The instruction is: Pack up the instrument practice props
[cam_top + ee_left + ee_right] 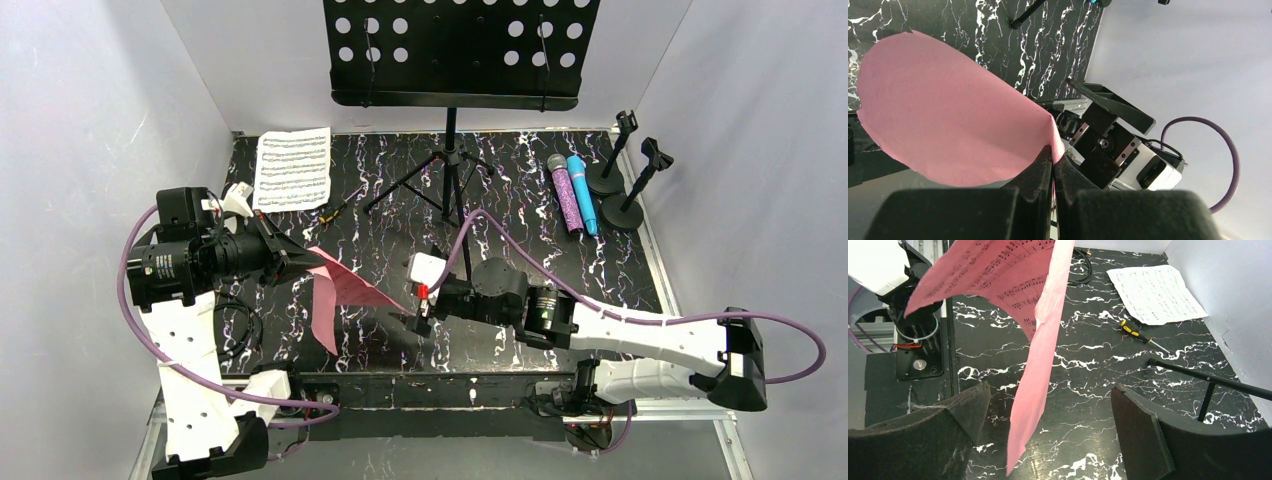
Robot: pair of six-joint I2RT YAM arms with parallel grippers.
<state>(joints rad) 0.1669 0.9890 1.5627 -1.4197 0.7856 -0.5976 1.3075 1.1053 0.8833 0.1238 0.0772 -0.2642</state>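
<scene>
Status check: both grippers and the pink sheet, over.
Left gripper shut on pink sheet, held aloft. Right gripper open, sheet edge hanging between its jaws. No obstruction seen.

1. The left gripper [1053, 157] has its two black fingers pressed together on one corner of a pink paper music sheet [948, 115].
2. The sheet bows in a broad curve, held up over the black white-veined marbled table [1043, 45].
3. To the right, past the pinched corner, sits the right arm's black-and-white wrist [1120, 150], with a purple cable [1225, 150] looping behind it.
4. A black tripod leg tip [1023, 17] rests on the table toward the far side, and a plain white wall [1188, 60] stands on the right.
</scene>
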